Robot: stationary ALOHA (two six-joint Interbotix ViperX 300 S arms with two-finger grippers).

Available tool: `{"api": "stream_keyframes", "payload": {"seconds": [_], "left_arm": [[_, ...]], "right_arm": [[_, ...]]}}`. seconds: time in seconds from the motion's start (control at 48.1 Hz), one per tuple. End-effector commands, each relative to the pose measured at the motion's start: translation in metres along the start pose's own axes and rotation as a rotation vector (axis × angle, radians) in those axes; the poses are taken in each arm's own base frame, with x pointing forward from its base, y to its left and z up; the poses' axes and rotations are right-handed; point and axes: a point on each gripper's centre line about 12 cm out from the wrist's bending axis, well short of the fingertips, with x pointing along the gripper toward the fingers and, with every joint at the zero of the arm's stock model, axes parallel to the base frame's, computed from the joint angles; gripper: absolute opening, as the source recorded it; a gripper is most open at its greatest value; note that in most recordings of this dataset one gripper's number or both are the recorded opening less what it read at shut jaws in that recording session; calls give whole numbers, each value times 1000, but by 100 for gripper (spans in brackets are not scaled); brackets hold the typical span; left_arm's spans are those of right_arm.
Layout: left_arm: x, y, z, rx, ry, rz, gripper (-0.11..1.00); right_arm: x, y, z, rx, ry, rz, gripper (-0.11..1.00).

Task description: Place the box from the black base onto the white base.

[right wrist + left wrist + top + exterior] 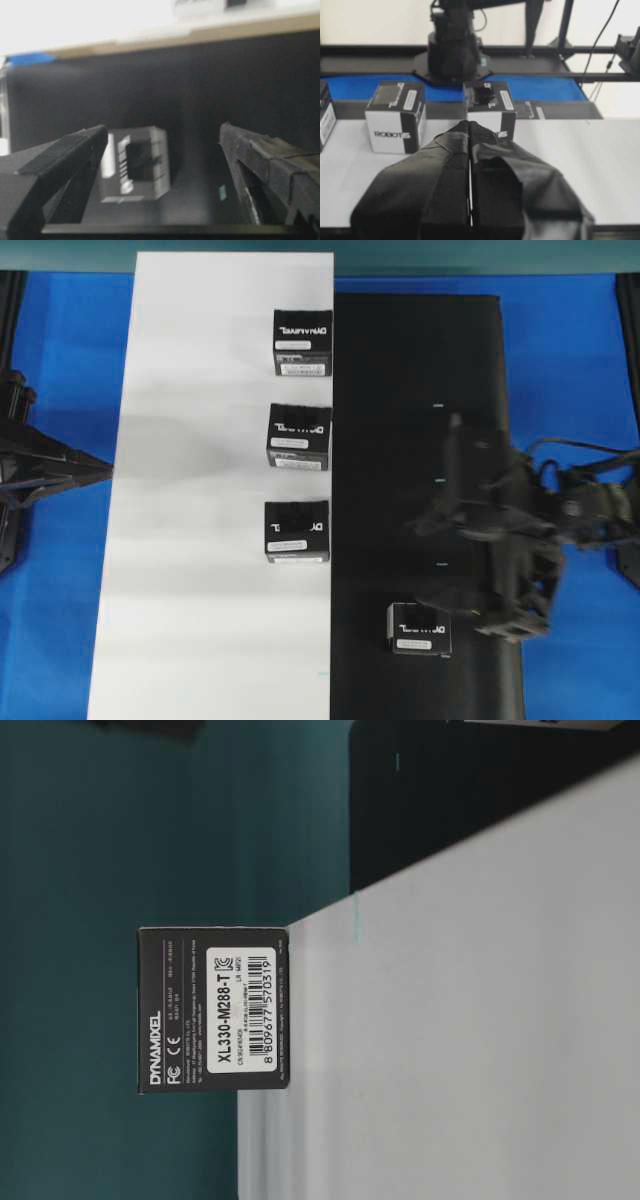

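While I watch from overhead, the right arm (560, 505) reaches in from the right edge across the black sheet (400, 390), bent at the elbow and blurred, with its wrist angled down toward the near end of the sheet. Its gripper (162, 165) has the fingers (70, 165) spread wide with nothing between them; through the wrist camera I see the box (135, 167) lying on the black sheet ahead, in the gap but apart from both fingers. Overhead, that box (420, 629) sits alone near the bottom of the black sheet, just left of the gripper.

Three more boxes (298, 436) stand in a column on the white board (200, 540), along its right edge beside the black sheet. The left arm (45, 465) rests at the left of the blue desk (570, 350), pointing level toward the white board. Its gripper (470, 165) has the fingers (445, 175) pressed together, holding nothing.
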Motion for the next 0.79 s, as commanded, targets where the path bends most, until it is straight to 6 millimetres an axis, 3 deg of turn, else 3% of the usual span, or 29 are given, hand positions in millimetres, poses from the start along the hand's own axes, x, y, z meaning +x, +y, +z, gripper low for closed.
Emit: {"api": "stream_keyframes", "payload": {"seconds": [0.0, 0.52, 0.769], "left_arm": [[2, 0, 12, 0, -31, -1, -5], [2, 0, 16, -26, -38, -3, -5], [2, 0, 17, -23, -40, -1, -5]], "right_arm": [[-10, 9, -5, -23, -21, 30, 100], [-37, 41, -61, -89, 66, 118, 100], [-40, 34, -62, -118, 28, 47, 100]]}}
